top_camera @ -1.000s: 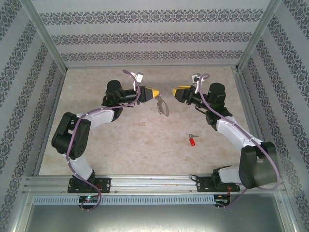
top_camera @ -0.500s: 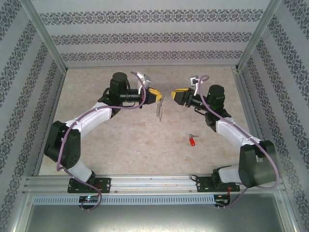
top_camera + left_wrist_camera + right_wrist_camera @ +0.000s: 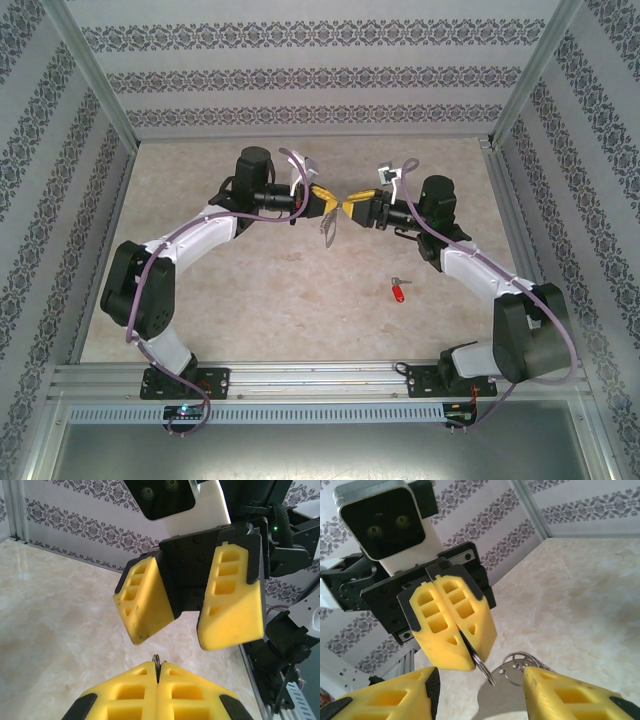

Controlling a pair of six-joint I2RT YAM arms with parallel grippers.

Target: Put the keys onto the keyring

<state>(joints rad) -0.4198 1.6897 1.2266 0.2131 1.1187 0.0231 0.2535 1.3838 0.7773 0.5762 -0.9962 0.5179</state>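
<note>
Keyring (image 3: 328,229): pinched in the fully closed left gripper (image 3: 323,200), hanging above the far table (image 3: 250,290); right gripper (image 3: 351,208) half-open, empty, facing it; red key (image 3: 399,291) lying near-right, blade pointing far, nearer the right gripper.

We note the red-headed, silver-bladed key (image 3: 399,291), silver-grey keyring (image 3: 328,230), yellow-fingered black left gripper (image 3: 469,655) and right gripper (image 3: 181,636), beige marbled table (image 3: 280,290), and white walls (image 3: 320,75) banded with grey damask.

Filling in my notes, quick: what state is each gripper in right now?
Left gripper: shut on the keyring.
Right gripper: open, fingers apart, close to the keyring, holding nothing.
</note>
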